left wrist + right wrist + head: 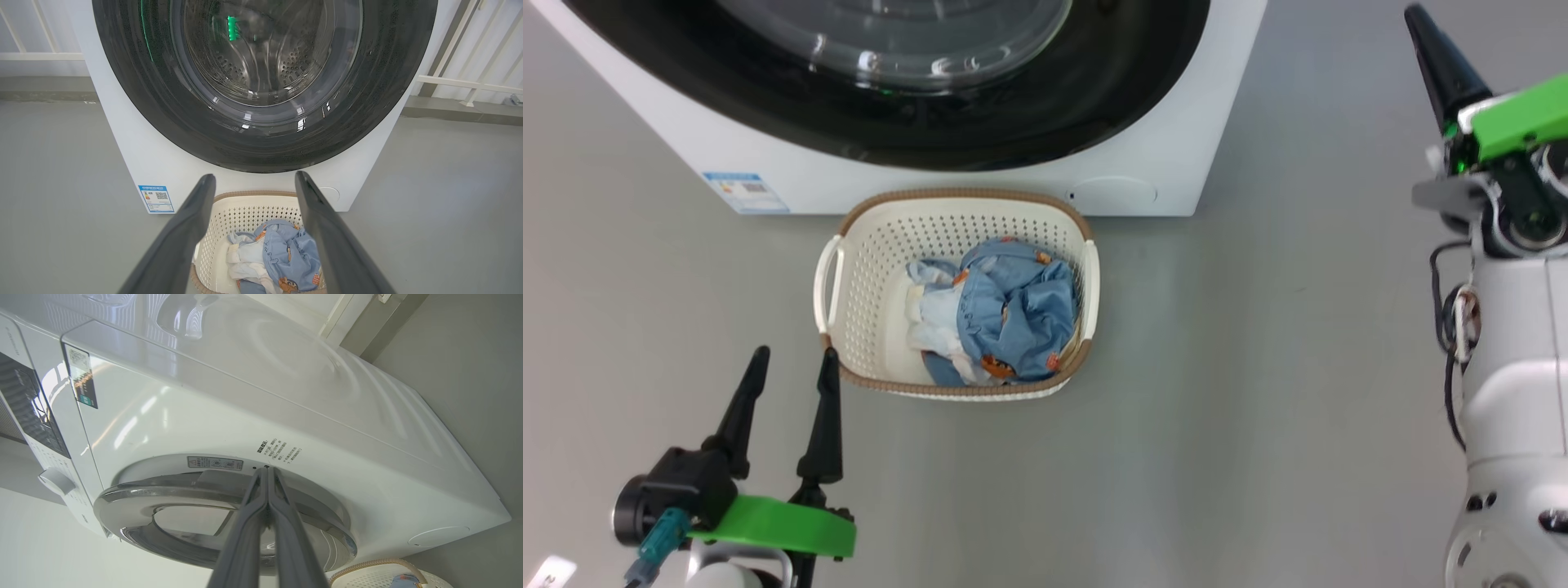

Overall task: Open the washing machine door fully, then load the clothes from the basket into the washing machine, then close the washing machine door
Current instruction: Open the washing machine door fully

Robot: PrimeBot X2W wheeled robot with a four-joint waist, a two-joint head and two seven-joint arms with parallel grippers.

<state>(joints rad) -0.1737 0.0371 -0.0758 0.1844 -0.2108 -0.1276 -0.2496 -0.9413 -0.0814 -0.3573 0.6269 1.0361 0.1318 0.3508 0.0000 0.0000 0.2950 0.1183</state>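
Facing one washing machine (1176, 122) and one basket (874, 245), left pincer (795, 353) gapes wide, right pincer (266, 470) pressed together.

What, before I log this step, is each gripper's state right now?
Left gripper: open, holding nothing.
Right gripper: shut, fingers together, holding nothing, tips near the washing machine door.

Left gripper (255, 176): both dark fingers spread wide, nothing between them. Beyond the tips is the washing machine (135, 163), white front. The washing machine door (135, 102) has a glossy black rim and clear glass; the perforated steel drum (294, 61) is visible through it. Blue sticker (157, 199) low on the front, at left. Basket (245, 214) on the grey floor (61, 183), close against the machine. Clothes (286, 253) inside: light blue with orange prints, a white piece alongside.
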